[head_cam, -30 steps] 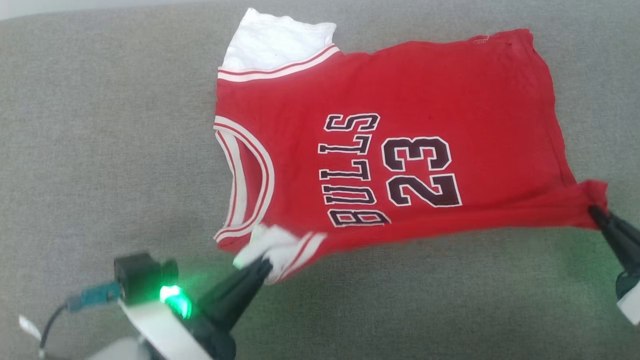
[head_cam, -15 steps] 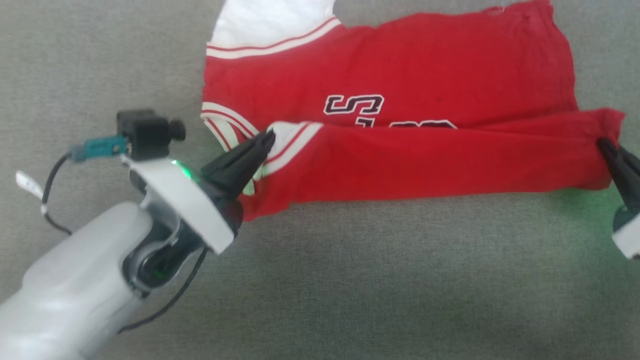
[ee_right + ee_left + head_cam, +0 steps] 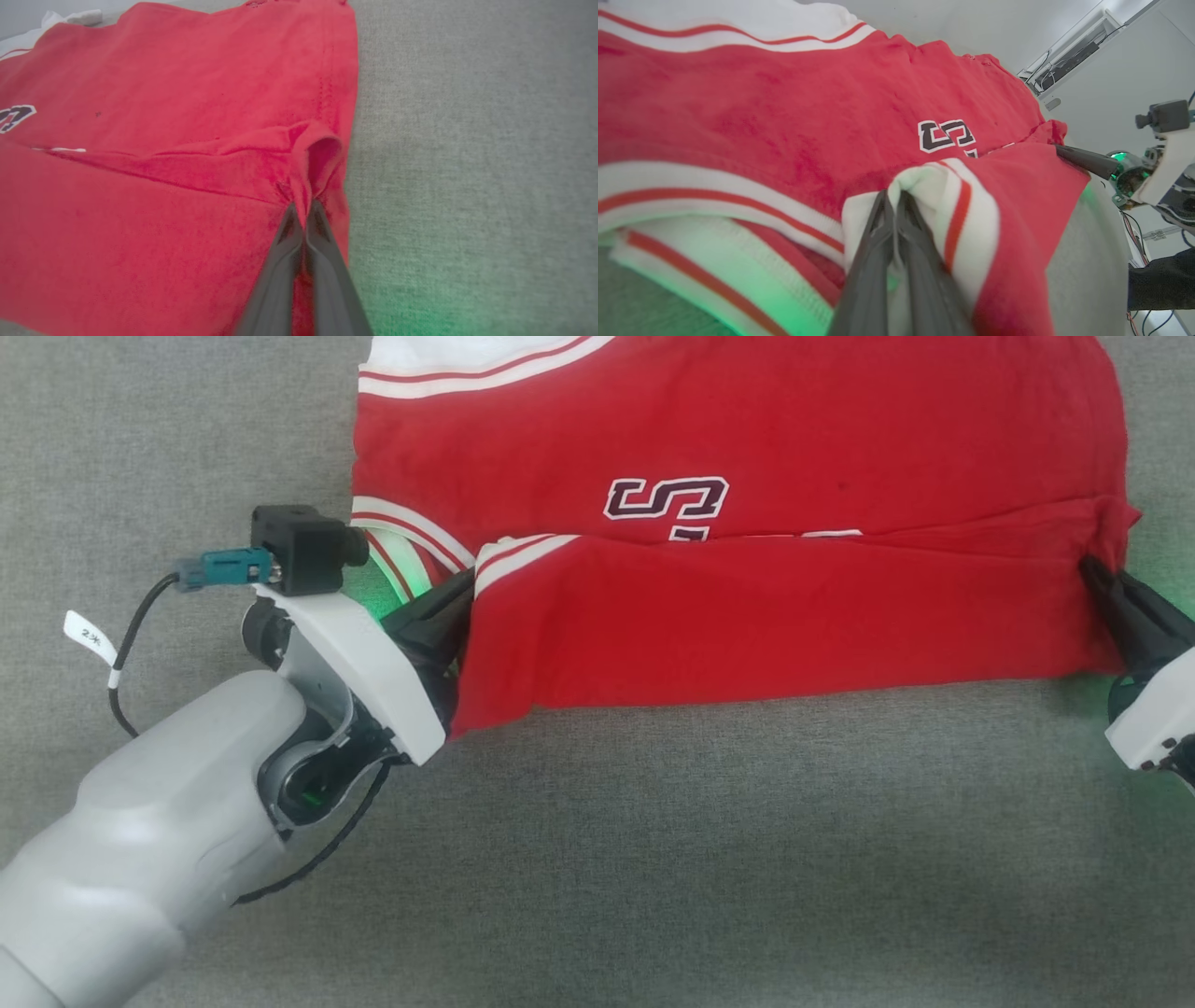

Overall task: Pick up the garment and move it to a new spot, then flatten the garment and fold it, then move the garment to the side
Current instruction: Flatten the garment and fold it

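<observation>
Treat garment [image 3: 794, 429] as soft, limp. Both clamped on fold corners: left end effector [image 3: 455, 602] 9 o'clock, right end effector [image 3: 1094, 571] 3 o'clock.

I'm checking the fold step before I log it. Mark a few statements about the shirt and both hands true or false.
1. The left hand is shut on a white-trimmed sleeve end of the garment. True.
2. The right hand is open and clear of the cloth. False: it is shut on a red corner of the garment.
3. The garment's near edge is folded over its front, covering most of the print. True: one letter shows whole.
4. The garment lies on a wooden tabletop. False: it lies on a grey fabric surface.
</observation>
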